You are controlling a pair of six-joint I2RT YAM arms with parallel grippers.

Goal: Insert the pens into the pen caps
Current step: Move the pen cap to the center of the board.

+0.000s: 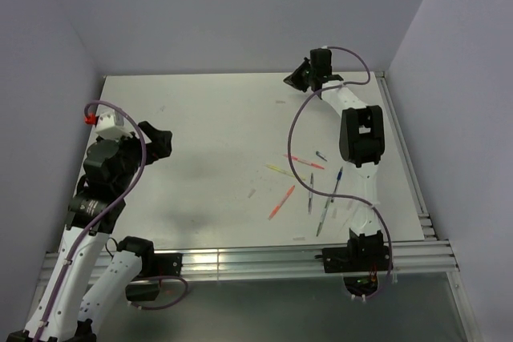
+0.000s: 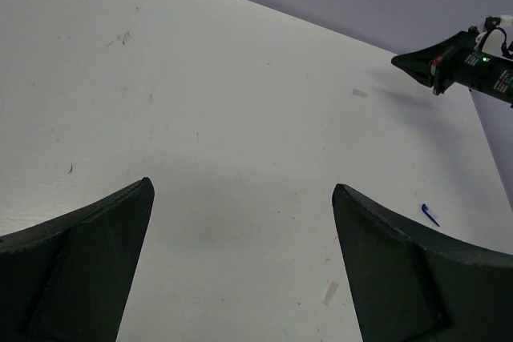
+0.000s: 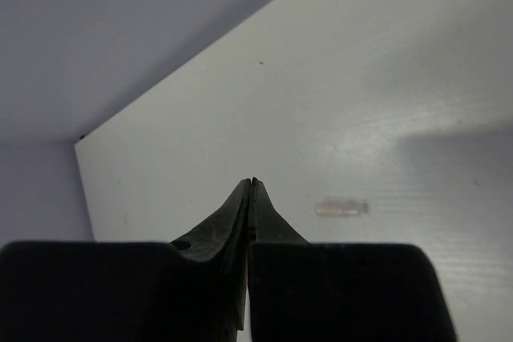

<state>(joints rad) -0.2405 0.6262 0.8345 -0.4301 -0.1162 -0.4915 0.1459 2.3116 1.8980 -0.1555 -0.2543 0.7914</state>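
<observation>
Fingers of the right claw point(image 3: 252, 186) are pressed together with nothing between them. Just to the right of the tips in the wrist view lies a small pale mark point(image 3: 342, 208). It is flat on the white surface point(image 3: 417, 78) and not in the claw. The tips do not touch the surface. In the top view this claw is at the upper right, near the back edge. The pens point(image 1: 281, 203) lie well apart from it, scattered at the lower right of that frame. A tiny blue cap point(image 1: 321, 154) sits among them. The left claw point(image 2: 240, 190) is over at the left side, spread wide apart and holding nothing.

What could go wrong: the right claw may lift away with no cap, since only a flat mark is near it. The mark is little and flat, so a bump from the tips could not roll it off. The claw would need to spread apart and come down around a cap.
</observation>
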